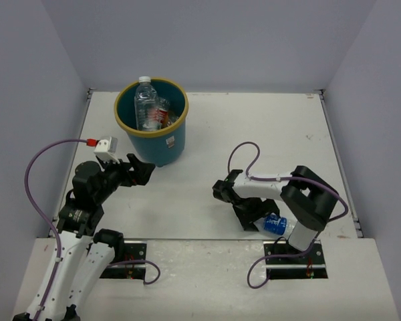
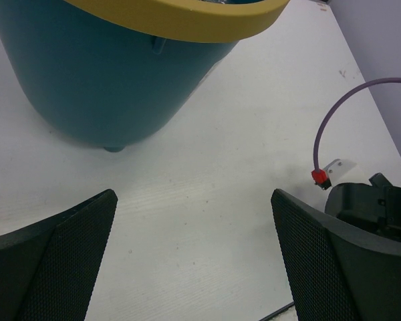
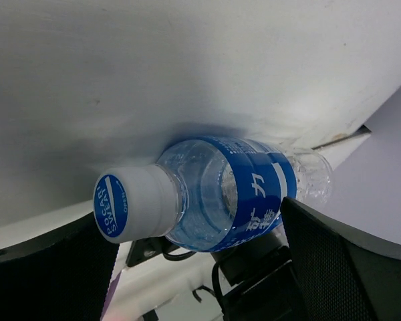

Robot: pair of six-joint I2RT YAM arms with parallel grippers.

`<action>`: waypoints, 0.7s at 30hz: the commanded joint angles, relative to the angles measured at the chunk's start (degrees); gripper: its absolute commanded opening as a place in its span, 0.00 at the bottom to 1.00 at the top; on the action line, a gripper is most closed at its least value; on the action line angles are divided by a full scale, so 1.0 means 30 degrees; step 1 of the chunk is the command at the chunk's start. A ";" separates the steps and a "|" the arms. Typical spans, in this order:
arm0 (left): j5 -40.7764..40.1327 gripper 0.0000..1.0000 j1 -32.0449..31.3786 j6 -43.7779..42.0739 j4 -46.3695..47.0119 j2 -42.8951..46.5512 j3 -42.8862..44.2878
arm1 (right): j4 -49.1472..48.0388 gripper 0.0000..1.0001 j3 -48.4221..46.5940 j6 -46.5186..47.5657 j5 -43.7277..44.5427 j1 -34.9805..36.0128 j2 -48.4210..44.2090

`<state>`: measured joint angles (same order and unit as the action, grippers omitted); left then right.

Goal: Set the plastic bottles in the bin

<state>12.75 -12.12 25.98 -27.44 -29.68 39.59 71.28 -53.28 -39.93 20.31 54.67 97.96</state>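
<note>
Reaching low over the white table [image 1: 254, 134], my right pincer [image 3: 194, 215] is spread open with a dark mesh-faced finger on either side of a small blue-labelled bottle [image 3: 247, 194]. I cannot tell whether either finger touches it. The bottle lies on its side on the table, close to my right arm's base at the near edge. Its white cap [image 3: 130, 204] points toward my wrist camera. It is well apart from the teal bin [image 1: 162, 144] with the yellow rim, which stands at the far left. In the bin a clear bottle [image 1: 144, 100] stands upright beside a red-labelled bottle [image 1: 162, 115]. My left pincer [image 2: 192, 194] is also open and holds nothing, high over bare table just beside the bin wall. The blue-labelled bottle looks clear and thin-walled, and I judge it light and easily dented. Being round and smooth, it is likely to roll or squirt sideways under an off-centre squeeze. The glossy label band looks slick, while the shoulder and neck near the cap should be stiffer. I would close gently across the middle of the body, fingers square to its length, with just enough pressure to lift.
</note>
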 commanded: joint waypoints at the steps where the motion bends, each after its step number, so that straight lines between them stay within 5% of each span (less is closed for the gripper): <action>1: 0.0101 1.00 0.0085 0.0099 0.0505 0.0158 0.0153 | 0.0978 0.99 -0.0150 -0.0752 0.1047 0.0015 0.1273; 4: 0.0056 1.00 0.0114 0.0099 0.0505 0.0195 0.0161 | 0.1530 0.97 -0.0200 -0.1357 0.1730 -0.0213 0.2111; 11: -0.0095 1.00 0.0114 0.0101 0.0443 0.0316 0.0218 | 0.1646 0.44 -0.0259 -0.1578 0.1966 -0.0438 0.2454; 21: -0.0260 1.00 0.0114 0.0158 0.0404 0.0511 0.0132 | 0.2997 0.09 -0.1828 -0.2656 0.3462 -0.0388 0.2286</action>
<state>12.19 -12.12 26.00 -27.49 -28.67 39.59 78.42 -53.86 -42.19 29.34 53.60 105.82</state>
